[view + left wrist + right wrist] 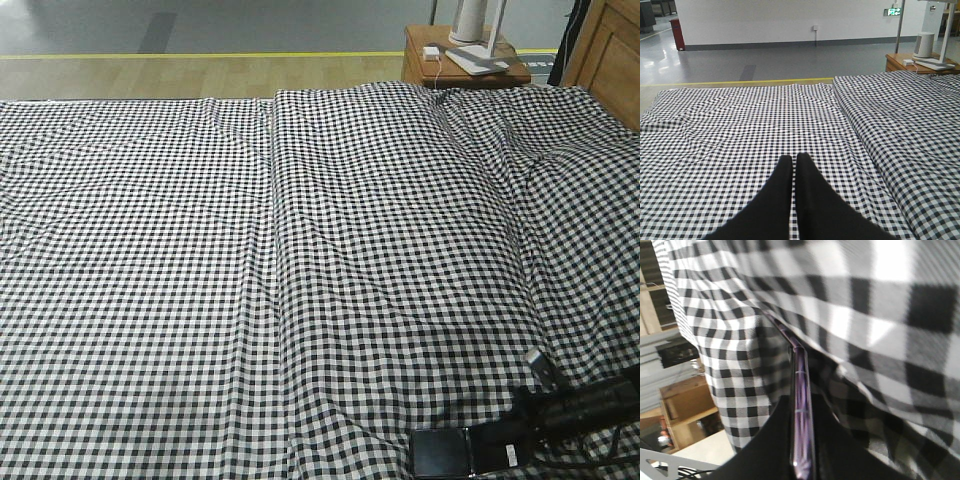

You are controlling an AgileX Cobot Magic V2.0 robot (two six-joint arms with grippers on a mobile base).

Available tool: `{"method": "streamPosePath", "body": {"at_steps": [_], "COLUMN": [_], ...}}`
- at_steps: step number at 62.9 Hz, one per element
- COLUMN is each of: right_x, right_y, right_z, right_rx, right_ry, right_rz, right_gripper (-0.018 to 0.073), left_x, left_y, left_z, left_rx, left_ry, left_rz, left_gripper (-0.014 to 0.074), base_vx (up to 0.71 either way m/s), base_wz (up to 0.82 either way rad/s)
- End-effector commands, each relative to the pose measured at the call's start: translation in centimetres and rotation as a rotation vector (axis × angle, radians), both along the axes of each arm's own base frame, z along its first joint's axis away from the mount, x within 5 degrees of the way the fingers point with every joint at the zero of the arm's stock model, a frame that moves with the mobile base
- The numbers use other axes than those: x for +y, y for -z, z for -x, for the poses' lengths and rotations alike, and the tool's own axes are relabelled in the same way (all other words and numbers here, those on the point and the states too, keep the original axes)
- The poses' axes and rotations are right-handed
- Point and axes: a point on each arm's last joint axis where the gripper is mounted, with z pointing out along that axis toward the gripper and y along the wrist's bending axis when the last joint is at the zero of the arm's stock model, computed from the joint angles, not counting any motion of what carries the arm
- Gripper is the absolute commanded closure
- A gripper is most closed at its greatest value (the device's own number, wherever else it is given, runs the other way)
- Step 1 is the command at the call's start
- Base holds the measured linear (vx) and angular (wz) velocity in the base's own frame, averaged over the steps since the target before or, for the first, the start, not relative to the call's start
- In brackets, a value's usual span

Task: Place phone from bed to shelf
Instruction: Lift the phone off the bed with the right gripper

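At 5 o'clock on the bed (pixel 200 250), the right fingers (pixel 765 450) pinch the phone (pixel 440 452) tight, probably to lift it, while the left fingers (pixel 775 200) rest closed, holding nothing.

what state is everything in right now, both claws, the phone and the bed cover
bed cover, spread out, creased, with a long fold running down it
phone, gripped, at the near edge of the bed cover; lifted or not, cannot tell
right claw, shut on the phone, which shows edge-on in the wrist view
left claw, shut, empty, above the bed cover
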Motion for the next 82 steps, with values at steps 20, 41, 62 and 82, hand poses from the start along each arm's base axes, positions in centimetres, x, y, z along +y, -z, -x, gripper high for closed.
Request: {"method": "streamPosePath", "body": {"at_steps": [20,41,62,82], "right_x": [-0.2,5.8,11.5,17.5], "right_y": [-14.4,-27.9,-39.7,-47.8], "right_z": [-5.4,-7.2,-4.3,1.4], "right_rx": [-0.217,-0.495,-0.764,-0.986], "right_ry": [-0.027,-0.156,-0.257,-0.387], "right_rz": [0.004,0.098,0.142,0.116], "right_gripper": [0.0562,0.0562,0.0562,0.0562], "left_x": [0.0,0.0,0.0,0.0], "left_y": [-0.5,-0.5,-0.5,-0.5], "left_z": [0.0,0.0,0.0,0.0], "left_rx": [-0.075,-0.075,-0.075,-0.075], "left_ry": [-0.003,-0.003,-0.003,-0.003], "left_rz": [0.007,0.007,0.007,0.007], "left_gripper": [0.0595,0.0595,0.0595,0.0595], "base_vx": [0.0,0.0,0.0,0.0], "base_wz": [0.0,0.0,0.0,0.0]}}
